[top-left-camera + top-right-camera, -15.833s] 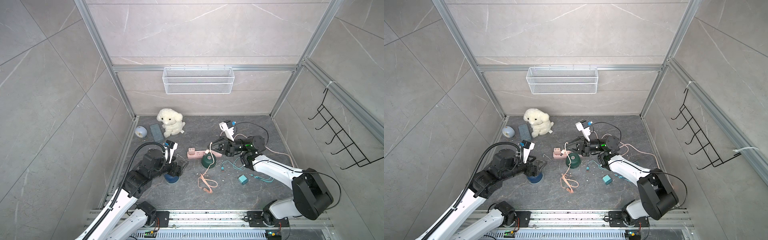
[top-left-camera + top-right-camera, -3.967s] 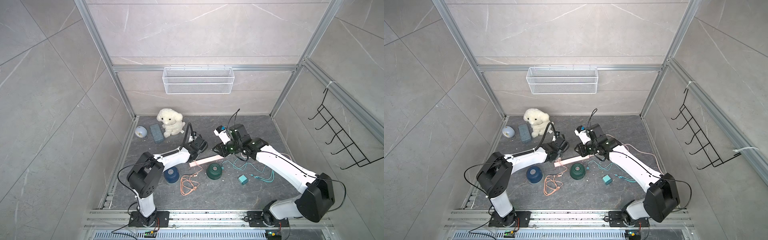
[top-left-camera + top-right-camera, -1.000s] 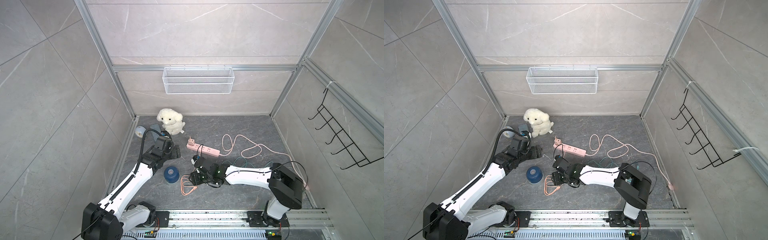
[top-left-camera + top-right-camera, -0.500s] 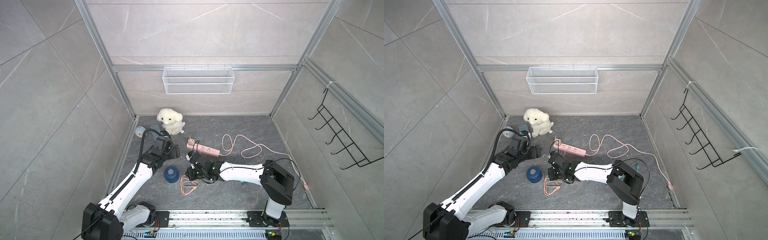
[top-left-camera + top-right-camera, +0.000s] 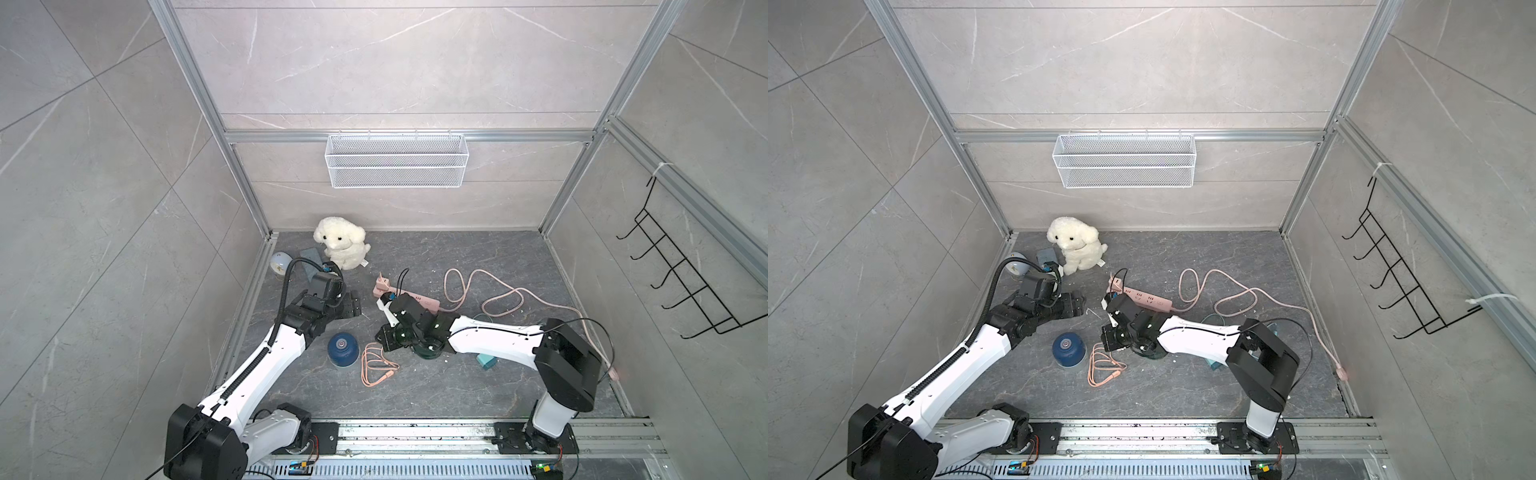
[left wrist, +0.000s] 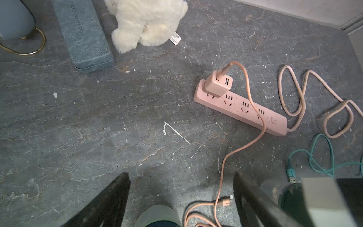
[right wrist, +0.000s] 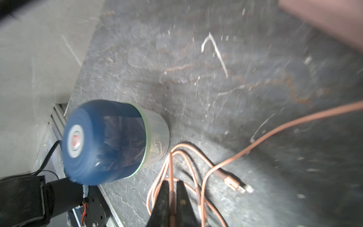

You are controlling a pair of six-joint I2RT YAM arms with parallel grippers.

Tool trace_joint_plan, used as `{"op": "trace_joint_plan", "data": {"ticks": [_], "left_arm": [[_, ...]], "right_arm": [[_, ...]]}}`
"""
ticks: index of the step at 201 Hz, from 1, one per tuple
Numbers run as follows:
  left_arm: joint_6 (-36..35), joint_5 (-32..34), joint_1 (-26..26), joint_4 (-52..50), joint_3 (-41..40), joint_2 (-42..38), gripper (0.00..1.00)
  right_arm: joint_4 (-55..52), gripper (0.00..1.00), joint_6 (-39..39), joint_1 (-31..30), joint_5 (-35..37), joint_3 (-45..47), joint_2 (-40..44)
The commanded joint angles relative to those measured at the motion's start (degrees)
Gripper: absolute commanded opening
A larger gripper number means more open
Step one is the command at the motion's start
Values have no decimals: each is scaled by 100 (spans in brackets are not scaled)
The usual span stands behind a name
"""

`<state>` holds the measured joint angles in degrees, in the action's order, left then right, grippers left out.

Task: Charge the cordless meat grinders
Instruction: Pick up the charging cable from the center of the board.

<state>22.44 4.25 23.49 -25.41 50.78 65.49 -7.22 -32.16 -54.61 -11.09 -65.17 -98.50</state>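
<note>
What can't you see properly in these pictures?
- Green grinder: mostly under the right arm in both top views.
- Blue grinder: blurred in the right wrist view; cut off by the picture's edge in the left wrist view.
- Teal plug: half behind the right arm in a top view.
- Right gripper: shut on the orange cable; only its tips show in the right wrist view.

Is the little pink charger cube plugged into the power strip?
Plugged in. In the left wrist view the charger cube sits on the power strip's end socket, an orange cable leaving its port.
</note>
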Motion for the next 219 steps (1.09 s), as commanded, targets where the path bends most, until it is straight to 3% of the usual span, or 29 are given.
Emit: {"op": "trace_joint_plan", "data": {"ticks": [1, 51, 97, 131, 167, 195, 219], "left_arm": [[-354, -537, -30, 24, 352, 135, 85], [-1038, -1971, -29, 10, 658, 434, 80], [-1430, -3228, -28, 47, 750, 712, 76], [-1469, -3184, -28, -247, 919, 902, 75], [-1309, -2501, -41, -478, 1113, 1001, 74], [-1101, -2278, -33, -814, 1363, 1376, 69], [-830, -2229, -22, -1041, 1496, 1584, 64]], "right_arm": [[-523, 3, 887, 290, -470, -182, 444], [-1582, 4, 2385, 1066, -1425, -568, 634], [-2041, 4, 3050, 1311, -2020, -857, 589], [-2495, 5, 3254, 1361, -2725, -1201, 80], [-3134, 5, 3821, 1314, -2976, -1002, 118], [-3619, 5, 4174, 1279, -2698, -708, 467], [-3842, 6, 4179, 1217, -2003, -425, 673]]}}
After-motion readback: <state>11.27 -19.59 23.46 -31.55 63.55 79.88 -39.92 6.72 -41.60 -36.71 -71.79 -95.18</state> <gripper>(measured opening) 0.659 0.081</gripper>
